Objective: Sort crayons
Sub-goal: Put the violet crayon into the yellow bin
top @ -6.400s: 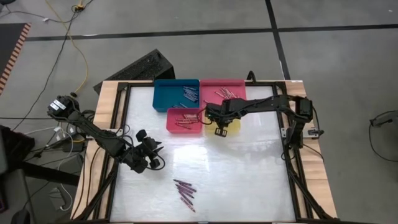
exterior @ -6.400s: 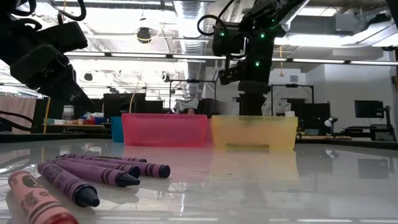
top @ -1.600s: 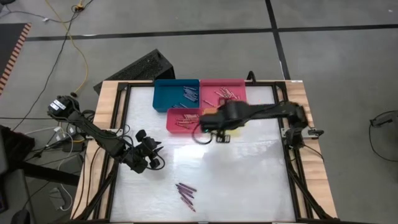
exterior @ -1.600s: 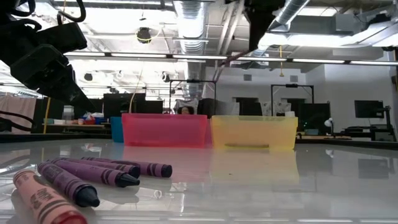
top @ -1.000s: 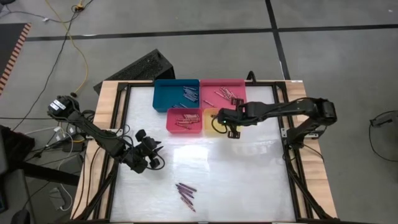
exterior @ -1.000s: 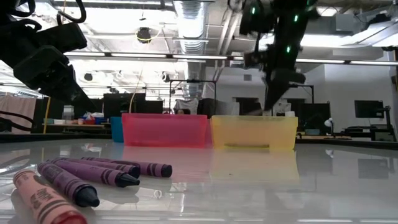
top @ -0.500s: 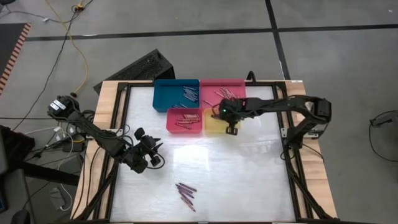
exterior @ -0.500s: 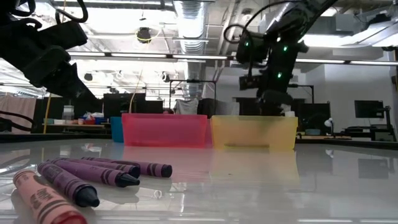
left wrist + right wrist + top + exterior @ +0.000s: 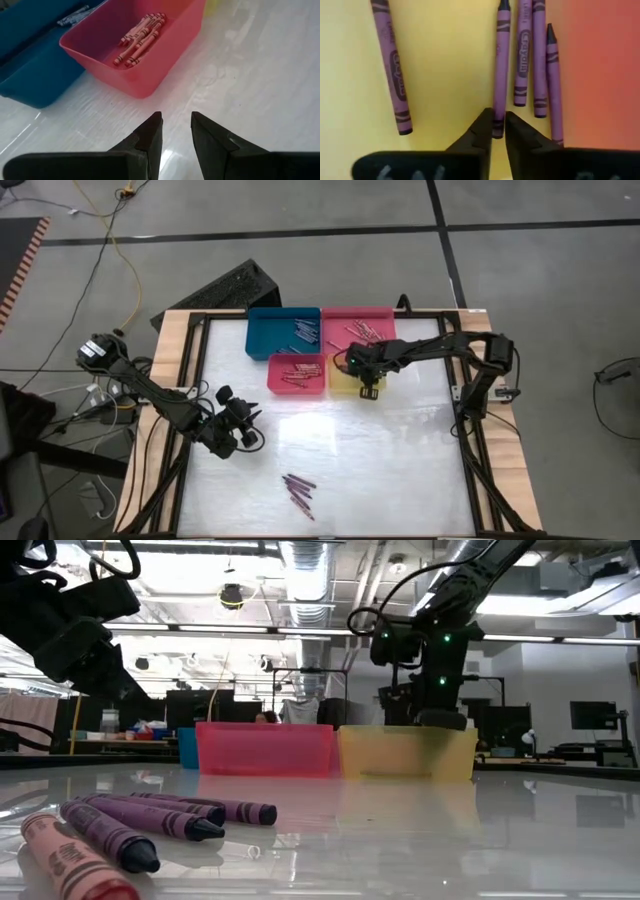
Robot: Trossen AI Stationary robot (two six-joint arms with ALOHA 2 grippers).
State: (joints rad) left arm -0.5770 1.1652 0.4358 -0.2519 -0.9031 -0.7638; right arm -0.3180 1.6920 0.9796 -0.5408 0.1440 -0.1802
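I had the right gripper [image 9: 367,385] lowered into the yellow tray [image 9: 343,383], its fingers standing just barely parted around the end of a purple crayon [image 9: 500,60] that lay on the tray floor; whether they were pinching it or had just let it go I could not tell. Beside it lay four more purple crayons in the yellow tray [image 9: 395,65], so that colour was underway. The blue tray [image 9: 268,338] held a cluster of dark crayons [image 9: 306,332], the far pink tray [image 9: 385,315] held its own [image 9: 360,330], and the red tray [image 9: 165,65] held a bundle of red crayons [image 9: 141,37]. What was left, as far as I could see: a small heap on the near part of the table [image 9: 400,470], several purple crayons [image 9: 170,815] and a single pinkish-red one [image 9: 70,860] lying together, well apart from all the trays. I judged sorting mostly done, with that last handful to carry over. The left gripper [image 9: 176,131] waited over bare table near the left edge, jaws part-open and empty, pointed toward the red tray.
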